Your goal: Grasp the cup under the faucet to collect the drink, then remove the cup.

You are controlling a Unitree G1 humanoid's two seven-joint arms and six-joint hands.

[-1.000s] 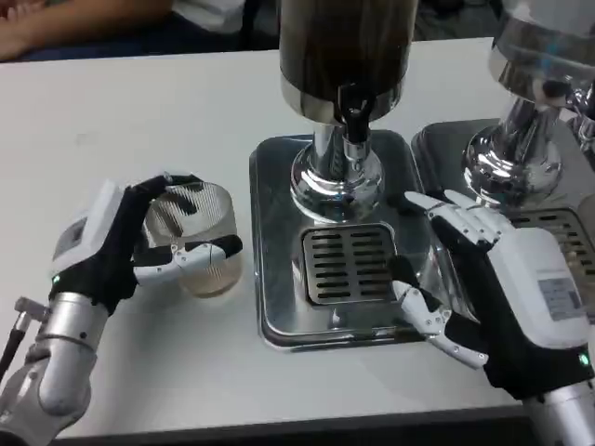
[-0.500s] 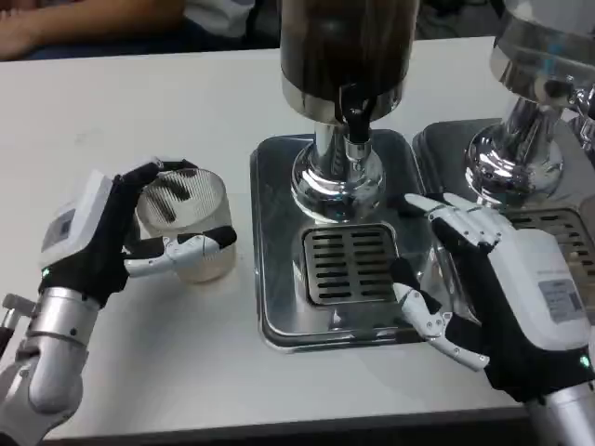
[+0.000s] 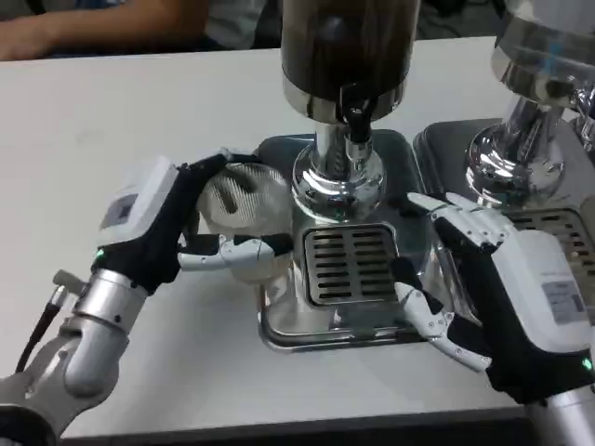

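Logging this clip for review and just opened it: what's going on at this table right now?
The robot's left hand grips a clear ribbed plastic cup at the left edge of the shiny metal drip tray, beside the dark drink dispenser's faucet. The cup is not yet on the slotted grate below the faucet. The right hand rests open at the tray's right side, holding nothing. A second chrome dispenser stands further right.

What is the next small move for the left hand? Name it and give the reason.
Probably carry the cup a little further right, onto the slotted grate below the faucet. The left hand holds the cup over the drip tray's left edge, not yet under the spout.
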